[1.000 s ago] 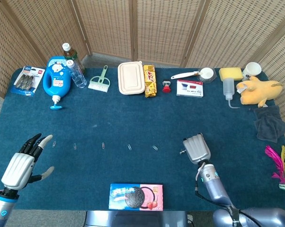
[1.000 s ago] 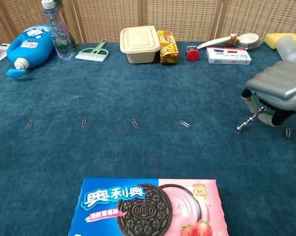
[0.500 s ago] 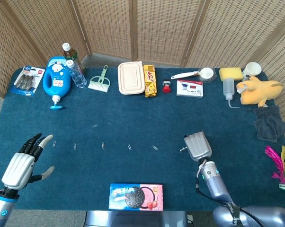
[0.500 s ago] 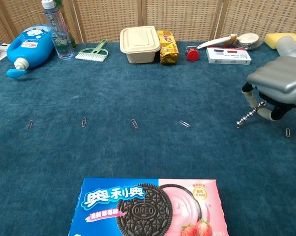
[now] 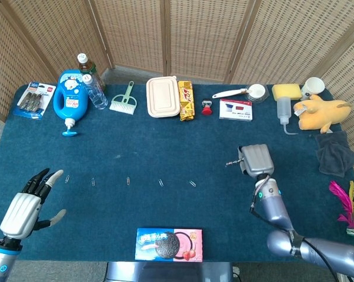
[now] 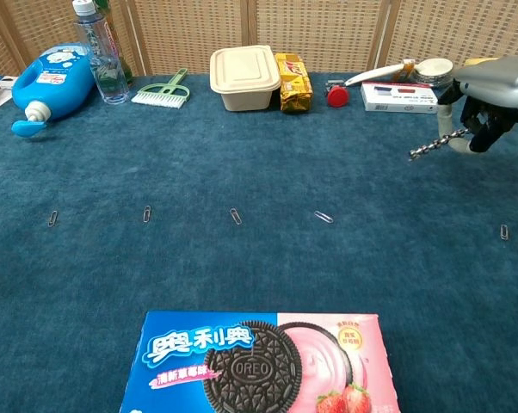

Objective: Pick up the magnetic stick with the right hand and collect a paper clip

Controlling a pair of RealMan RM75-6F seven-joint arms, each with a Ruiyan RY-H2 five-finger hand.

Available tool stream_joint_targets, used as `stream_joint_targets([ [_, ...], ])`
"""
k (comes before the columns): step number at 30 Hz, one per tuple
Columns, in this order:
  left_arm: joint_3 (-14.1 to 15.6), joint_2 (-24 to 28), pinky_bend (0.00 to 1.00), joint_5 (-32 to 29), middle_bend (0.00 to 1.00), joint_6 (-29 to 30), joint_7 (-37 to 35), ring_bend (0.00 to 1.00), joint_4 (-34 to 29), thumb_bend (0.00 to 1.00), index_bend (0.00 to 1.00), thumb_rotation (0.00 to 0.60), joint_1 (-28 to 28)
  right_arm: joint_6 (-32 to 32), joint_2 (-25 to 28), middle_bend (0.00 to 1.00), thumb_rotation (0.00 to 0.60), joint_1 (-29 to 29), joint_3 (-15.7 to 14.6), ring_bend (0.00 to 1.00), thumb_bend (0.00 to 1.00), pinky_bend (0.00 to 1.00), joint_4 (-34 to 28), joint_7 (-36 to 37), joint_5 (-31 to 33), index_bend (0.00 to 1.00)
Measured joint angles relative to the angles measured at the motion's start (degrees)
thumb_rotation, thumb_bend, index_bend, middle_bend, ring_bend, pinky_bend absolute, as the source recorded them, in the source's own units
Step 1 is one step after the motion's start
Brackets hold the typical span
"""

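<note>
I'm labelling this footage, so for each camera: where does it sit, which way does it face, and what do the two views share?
Head view: high above the near table edge, looking down at the whole blue table; shows the left robot hand and right robot hand.
Chest view: low at the near edge, facing across the table toward the wicker screen; only the right robot hand shows.
Shared: right robot hand holding the magnetic stick, cookie box, paper clips.

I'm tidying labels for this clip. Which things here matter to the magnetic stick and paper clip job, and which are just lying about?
Belong to the job:
right robot hand, holding the magnetic stick
paper clips in a row on the cloth, nearest one

Lying about:
cookie box
lunch box
blue detergent bottle
green brush
left robot hand, holding nothing
</note>
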Motion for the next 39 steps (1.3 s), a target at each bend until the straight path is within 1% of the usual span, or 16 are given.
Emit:
stream_joint_targets([
  [3,-0.2,0.4,0.1,-0.1,0.15,0.4,0.4,0.03,-0.4,0.42,0.0,0.6,0.2,-1.9,-1.1,0.85,0.6,0.8,0.7,0.81,0.46,0.57,3.7,1.3,1.8,0.56],
  [6,-0.2,0.6,0.1,-0.3,0.15,0.4,0.7,0.03,-0.8,0.42,0.0,0.6,0.3,-3.1,-2.2,0.83,0.6,1.5,1.0,0.8,0.46,0.56,6.6,2.0,3.4,0.5],
  [9,-0.1,0.7,0.1,-0.3,0.15,0.3,1.0,0.03,-1.1,0.42,0.0,0.6,0.4,-4.0,-2.9,0.77,0.6,2.0,1.2,0.75,0.46,0.52,7.8,2.6,4.8,0.37],
  [11,-0.1,0.8,0.1,-0.5,0.15,0.2,1.2,0.03,-1.2,0.42,0.0,0.6,0.5,-4.3,-2.9,0.68,0.6,2.0,1.2,0.68,0.46,0.48,7.9,3.1,4.9,0.23],
  [14,-0.1,0.8,0.1,-0.8,0.15,-0.1,1.7,0.03,-1.4,0.42,0.0,0.6,0.5,-4.5,-2.4,0.56,0.6,1.6,1.2,0.6,0.46,0.45,7.5,5.0,4.1,0.08],
  [15,-0.2,0.7,0.1,-0.9,0.15,-0.3,1.8,0.03,-1.5,0.42,0.0,0.6,0.5,-4.6,-2.2,0.53,0.6,1.4,1.1,0.57,0.46,0.45,7.3,5.7,3.6,0.05],
  [16,-0.2,0.7,0.1,-1.1,0.15,-0.4,1.8,0.03,-1.5,0.42,0.0,0.6,0.5,-4.6,-1.8,0.48,0.6,1.2,1.0,0.52,0.46,0.45,7.0,6.5,2.8,0.02],
  [17,-0.2,0.7,0.1,-1.3,0.15,-0.6,1.8,0.03,-1.5,0.42,0.0,0.6,0.4,-4.6,-1.5,0.41,0.6,1.0,0.9,0.45,0.46,0.44,6.7,7.2,2.1,0.0],
  [20,-0.4,0.6,0.1,-2.8,0.15,-1.7,1.4,0.02,-1.5,0.42,0.0,0.6,0.3,-4.3,-0.4,0.27,0.6,0.0,0.8,0.26,0.46,0.4,5.5,9.6,0.1,0.0],
  [23,-0.4,0.5,0.1,-4.2,0.15,-2.7,0.8,0.02,-1.1,0.42,0.0,0.6,0.2,-3.4,0.8,0.23,0.6,-1.4,0.7,0.19,0.46,0.34,4.0,13.0,-2.6,0.0],
  [26,-0.3,0.2,0.1,-4.9,0.15,-3.1,0.2,0.02,-0.3,0.42,0.0,0.6,0.3,-0.6,1.8,0.22,0.6,-3.1,0.2,0.18,0.46,0.29,3.0,15.7,-7.0,0.0],
  [30,0.4,-0.3,0.1,-5.3,0.15,-3.8,-0.4,0.02,0.5,0.42,0.01,0.6,0.7,6.1,2.4,0.2,0.6,-6.3,-1.4,0.16,0.46,0.22,2.2,17.2,-14.2,0.0],
  [32,0.8,-0.4,0.1,-5.2,0.15,-3.7,-0.6,0.02,0.8,0.42,0.01,0.6,1.0,9.8,2.9,0.18,0.6,-8.7,-2.8,0.12,0.46,0.17,1.3,17.9,-17.7,0.0],
  [34,1.1,-0.4,0.1,-5.0,0.15,-3.3,-0.9,0.02,1.1,0.42,0.01,0.6,1.5,13.2,3.7,0.16,0.6,-11.5,-4.7,0.09,0.46,0.14,-0.1,18.6,-20.7,0.0],
  [37,1.3,-0.4,0.1,-4.6,0.15,-2.4,-1.4,0.02,1.4,0.42,0.02,0.6,2.0,17.3,4.9,0.12,0.6,-15.2,-7.2,0.06,0.46,0.13,-2.3,19.5,-24.5,0.0],
  [39,1.5,-0.4,0.1,-4.1,0.15,-1.6,-1.5,0.02,1.7,0.42,0.02,0.6,2.4,19.5,5.3,0.12,0.6,-17.1,-8.4,0.06,0.46,0.13,-3.1,20.1,-26.5,0.0],
])
